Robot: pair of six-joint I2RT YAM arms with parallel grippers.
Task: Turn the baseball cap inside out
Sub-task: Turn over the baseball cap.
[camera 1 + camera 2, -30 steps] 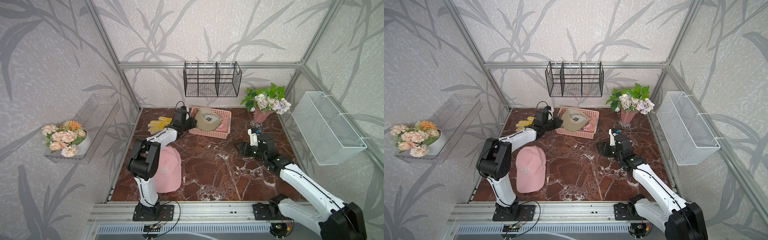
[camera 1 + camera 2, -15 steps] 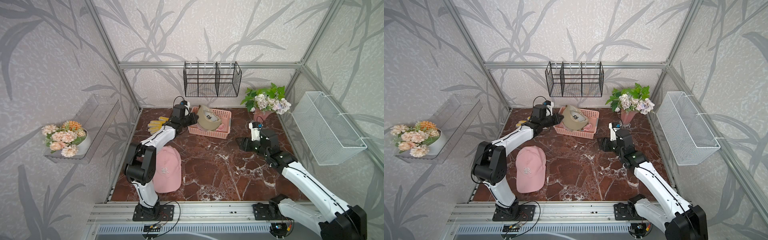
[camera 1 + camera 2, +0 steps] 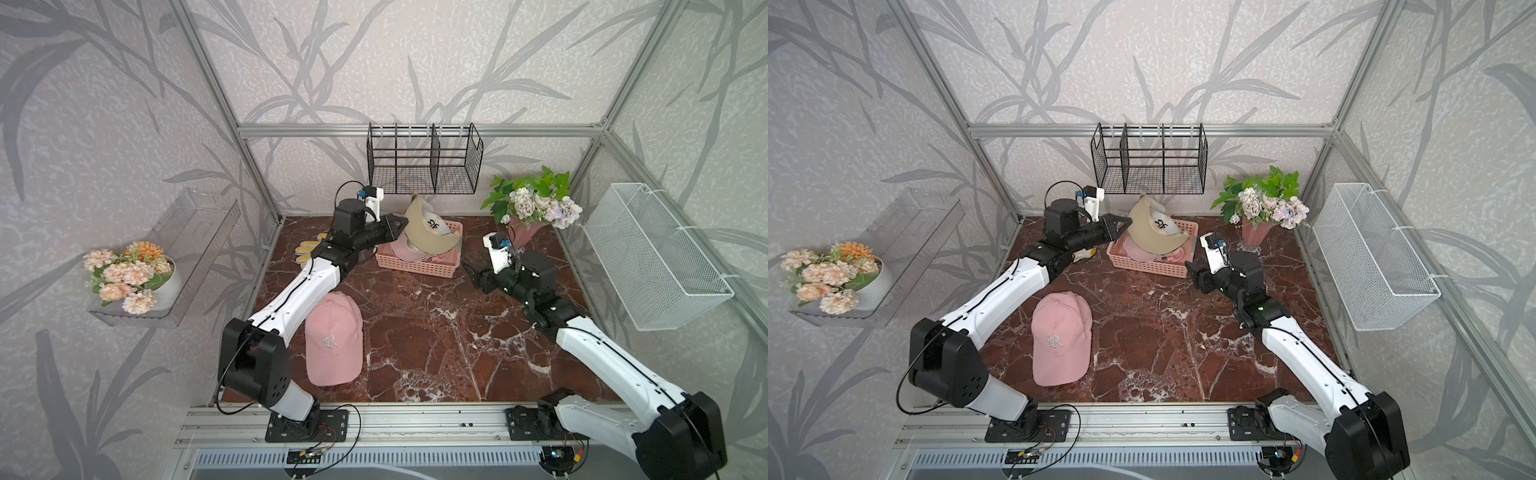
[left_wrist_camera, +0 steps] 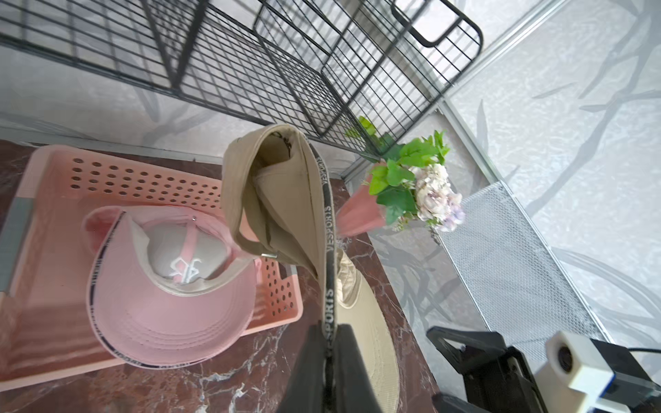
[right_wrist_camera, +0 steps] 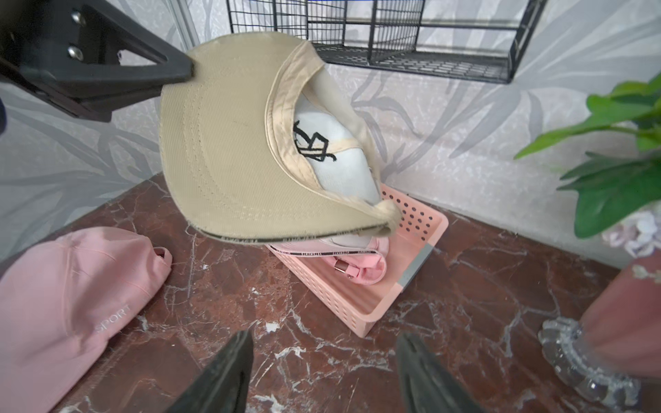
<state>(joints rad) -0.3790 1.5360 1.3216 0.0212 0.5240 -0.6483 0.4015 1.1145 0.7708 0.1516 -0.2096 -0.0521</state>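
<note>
Above the pink basket (image 3: 415, 269) at the upper centre of both top views, the left gripper (image 3: 401, 225) holds the tan baseball cap (image 3: 428, 243) clear of the marble tabletop (image 3: 436, 332). The left wrist view shows its jaws pressed together on the edge of the brim. The cap hangs tilted with its opening turned toward the right side of the frame. There the right gripper (image 3: 471, 272) hovers near the basket's right end, jaws spread and empty, apart from the cap. White lining and the back of a black embroidered logo show inside the crown in the right wrist view, so the crown appears not yet turned. The task looks to be at its opening stage, with the cap picked up and presented and the inversion itself left to do. That would likely call for the free gripper to reach the crown and push it through the opening while the brim is pinned. A spare pink cap (image 4: 171, 304) lies open in the basket beneath, and a logo-fronted pink cap (image 3: 332, 345) rests crown-up on the table at lower centre-left, neither touched.
</note>
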